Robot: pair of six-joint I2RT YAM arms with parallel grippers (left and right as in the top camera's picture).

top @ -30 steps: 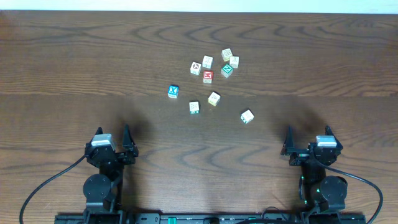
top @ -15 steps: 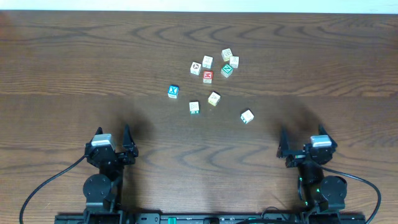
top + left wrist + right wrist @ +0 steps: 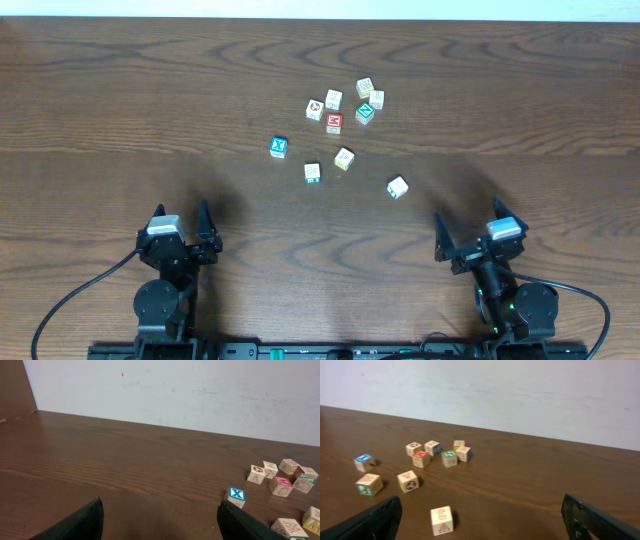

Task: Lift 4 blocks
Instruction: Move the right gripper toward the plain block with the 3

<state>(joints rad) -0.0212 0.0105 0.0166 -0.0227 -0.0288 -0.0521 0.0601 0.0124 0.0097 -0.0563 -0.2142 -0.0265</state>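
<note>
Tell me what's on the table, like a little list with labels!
table: dark brown wood
cubes in all: ten
blue X block: sits alone, left of the rest
cream blocks: three, spread apart: left one, middle one, right one
far cluster: six cubes close together, among them the red-faced cube and the green diamond-faced cube
left gripper: open, empty
right gripper: open, empty
blocks lifted: none yet
</note>
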